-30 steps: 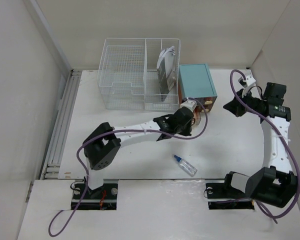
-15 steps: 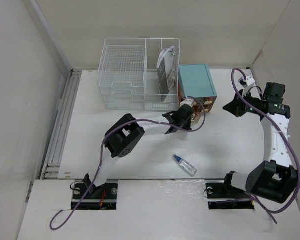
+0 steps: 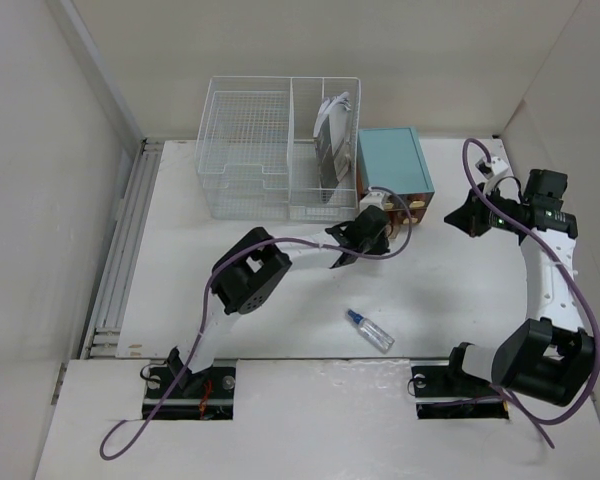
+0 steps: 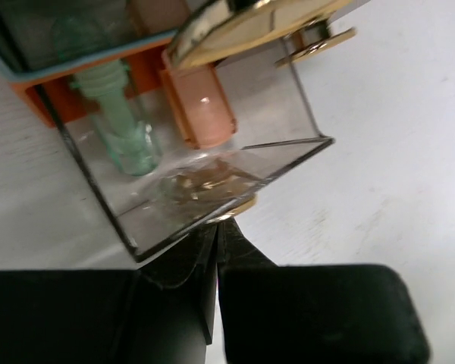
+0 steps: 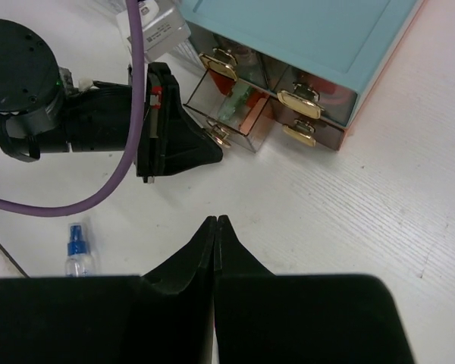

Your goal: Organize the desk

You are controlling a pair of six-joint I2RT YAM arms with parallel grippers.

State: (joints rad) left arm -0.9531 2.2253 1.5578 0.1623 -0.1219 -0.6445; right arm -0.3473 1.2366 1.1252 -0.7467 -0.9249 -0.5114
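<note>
The white desk (image 3: 280, 290) carries a teal drawer box (image 3: 392, 162) at the back. Its lower-left clear drawer (image 4: 212, 167) stands pulled out, with a green bottle (image 4: 125, 129) and a pink tube (image 4: 201, 114) inside. My left gripper (image 4: 217, 225) is shut, its tips against the drawer's gold handle (image 4: 231, 213); from above it (image 3: 380, 222) sits at the box's front. My right gripper (image 5: 215, 221) is shut and empty, above bare desk right of the box (image 3: 450, 218).
A white wire basket (image 3: 270, 150) stands left of the box with a grey-white item (image 3: 332, 135) in its right section. A small blue-capped spray bottle (image 3: 370, 331) lies on the desk near the front. A metal rail (image 3: 125, 250) runs along the left edge.
My left arm's elbow rose and its gripper moved in toward the box's drawer front. My right gripper shifted only slightly.
</note>
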